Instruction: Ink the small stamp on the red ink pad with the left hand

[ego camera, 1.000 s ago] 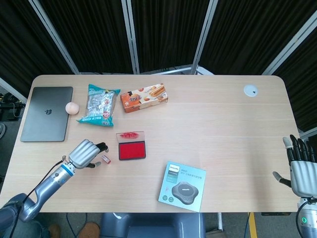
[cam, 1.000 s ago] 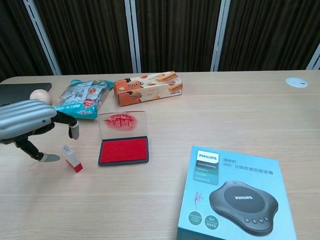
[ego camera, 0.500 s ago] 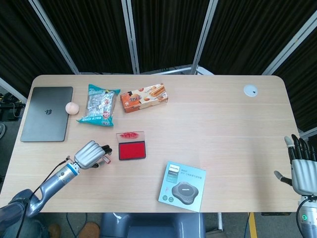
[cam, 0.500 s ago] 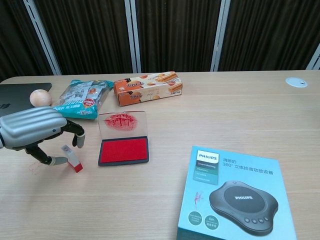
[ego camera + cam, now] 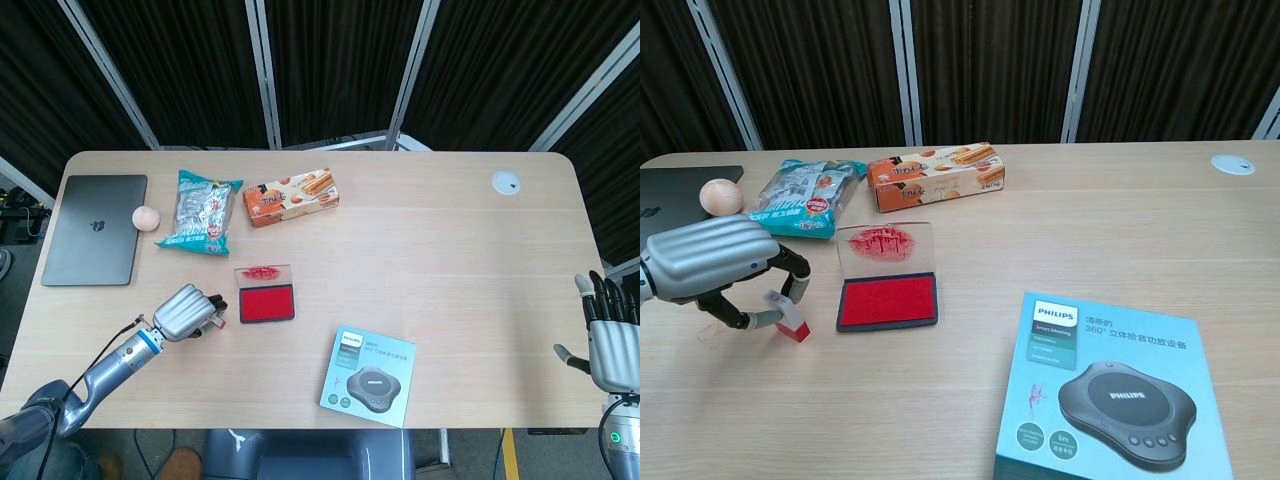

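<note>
The small stamp (image 5: 788, 313) lies on the table (image 5: 1060, 230) just left of the red ink pad (image 5: 888, 301), apart from it. It rests tilted rather than upright, its long axis slanting across the tabletop: the red end (image 5: 796, 331) sits low and toward the front edge, the pale clear end (image 5: 773, 298) points up and away toward the back left. The left hand (image 5: 715, 268) arches over it, fingers curled down around the stamp; a fingertip (image 5: 792, 289) and the thumb (image 5: 758, 320) sit against either side of it, but whether they truly clamp it or only touch it cannot be told. In the head view the same hand (image 5: 187, 313) covers most of the stamp (image 5: 216, 322), only a speck showing at its fingertips beside the ink pad (image 5: 266, 303). The pad's clear lid (image 5: 886, 247) stands open behind the red cushion, smeared with red ink. The right hand (image 5: 612, 340) hangs off the table's right edge, fingers straight and spread, holding nothing. Farther back lie a laptop (image 5: 92, 228), a small peach-coloured ball (image 5: 146, 217), a teal snack bag (image 5: 800, 199) and an orange biscuit box (image 5: 936, 175). A boxed speaker (image 5: 1110, 389) rests at the front right of the pad, and a white disc (image 5: 1233, 164) sits in the far right corner.
</note>
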